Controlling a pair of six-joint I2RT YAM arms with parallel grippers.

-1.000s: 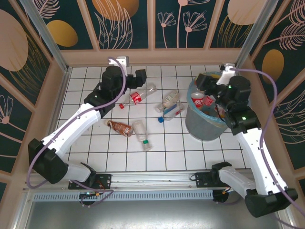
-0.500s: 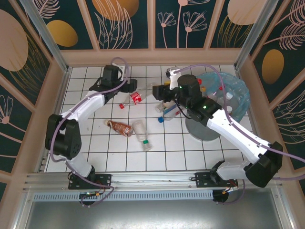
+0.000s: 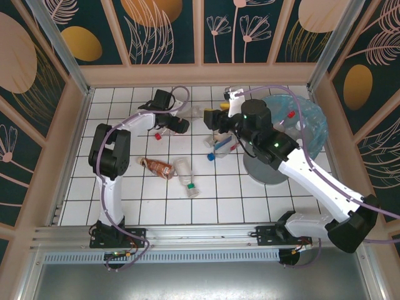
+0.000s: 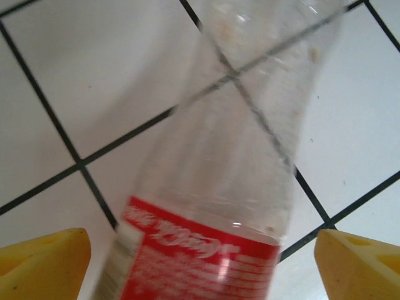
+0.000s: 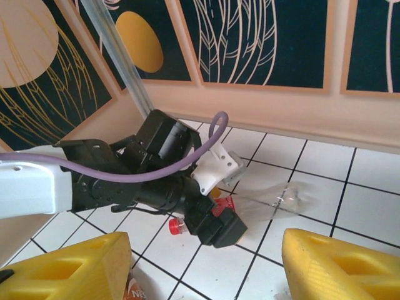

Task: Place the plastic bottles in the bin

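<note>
Once my right arm [image 3: 300,165] had swung left off the bin [image 3: 315,122], the right jaws hung spread, empty; the left jaws stood released astride a red-labelled bottle [image 4: 219,175] on the far desk [image 3: 150,201].

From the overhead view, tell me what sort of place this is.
Probably a staged robot test cell: white gridded tabletop, dark leaf-patterned wall panels, round grey plastic bin with blue liner.
</note>
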